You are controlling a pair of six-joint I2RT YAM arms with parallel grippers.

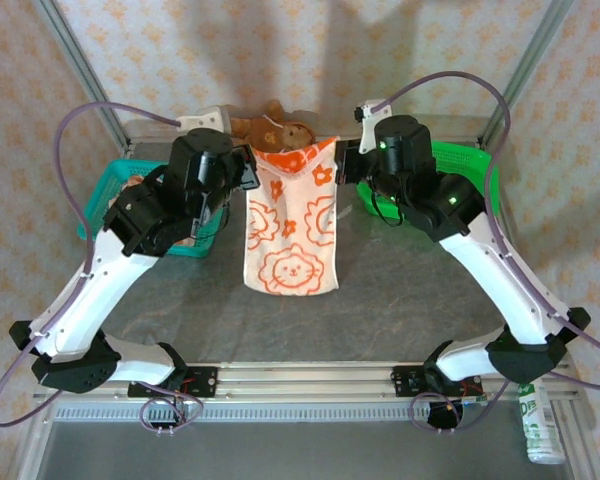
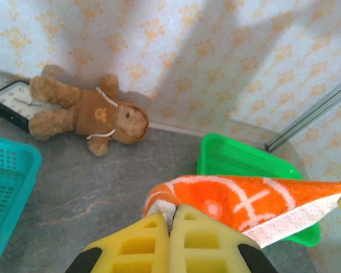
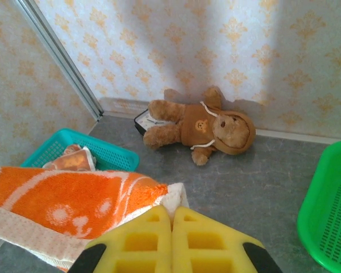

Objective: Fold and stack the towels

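Pinching its top corners, left tool and right tool hold the orange lion-print towel over the counter.

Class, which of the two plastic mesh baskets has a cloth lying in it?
The teal plastic mesh basket: an orange-and-cream cloth lies inside it. The green plastic mesh basket shows bare mesh where visible.

No readable text; print on the bottle and marks on the clock too small
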